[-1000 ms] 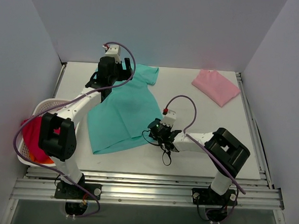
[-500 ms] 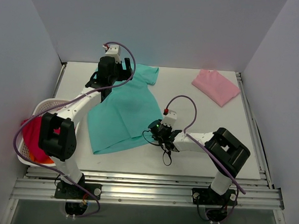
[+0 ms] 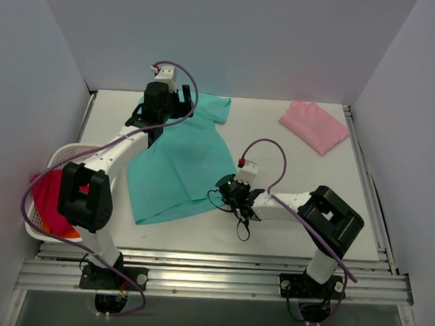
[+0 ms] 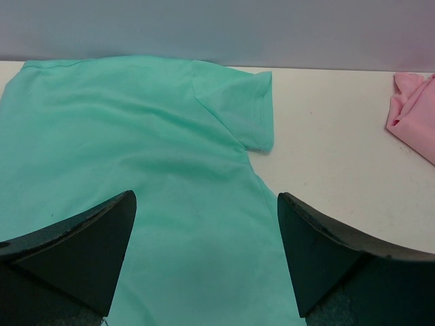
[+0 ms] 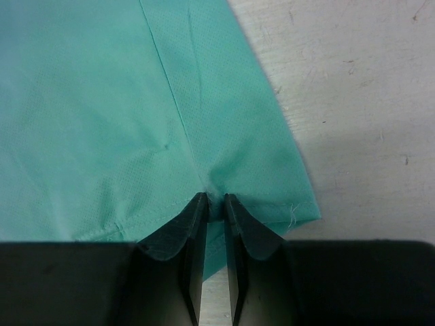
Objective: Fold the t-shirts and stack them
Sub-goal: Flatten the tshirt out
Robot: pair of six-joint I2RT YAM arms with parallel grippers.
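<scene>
We see next to nothing moved over the last second; both arms sit as before.

From above, the teal t-shirt (image 3: 184,161) lies spread on the worktop (image 3: 290,175), left of centre. The folded pink t-shirt (image 3: 313,126) is well apart at the far right, and a white basket (image 3: 55,157) sits at the left edge. In our left wrist view, the left tool (image 4: 205,200) is spread wide over the teal shirt near a sleeve. In our right wrist view, the right tool (image 5: 216,200) pinches the teal hem near its corner.
</scene>
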